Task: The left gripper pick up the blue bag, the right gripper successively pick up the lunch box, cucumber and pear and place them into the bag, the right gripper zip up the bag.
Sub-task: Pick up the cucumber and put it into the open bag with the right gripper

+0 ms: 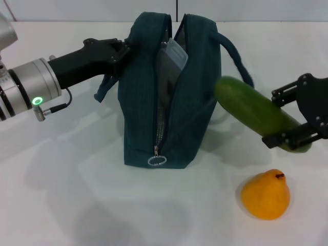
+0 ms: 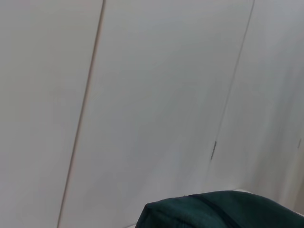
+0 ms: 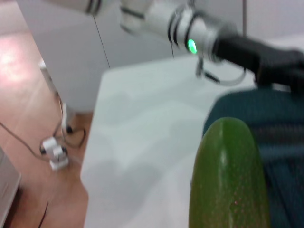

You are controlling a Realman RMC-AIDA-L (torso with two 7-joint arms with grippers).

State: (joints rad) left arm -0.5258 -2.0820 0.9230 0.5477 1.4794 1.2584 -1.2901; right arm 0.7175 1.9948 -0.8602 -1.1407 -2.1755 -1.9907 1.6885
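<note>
White table (image 1: 61, 205): one bag (image 1: 138, 118), one cucumber (image 1: 256, 114), one pear (image 1: 265, 195).

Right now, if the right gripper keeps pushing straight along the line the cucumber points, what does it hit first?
Probably the side of the dark teal fabric bag: the long green cucumber in the right gripper points at its wall, below the open zip. Depth is uncertain.

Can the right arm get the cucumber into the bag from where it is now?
Probably yes: the right gripper holds the cucumber beside the bag, whose top the left gripper holds open.
</note>
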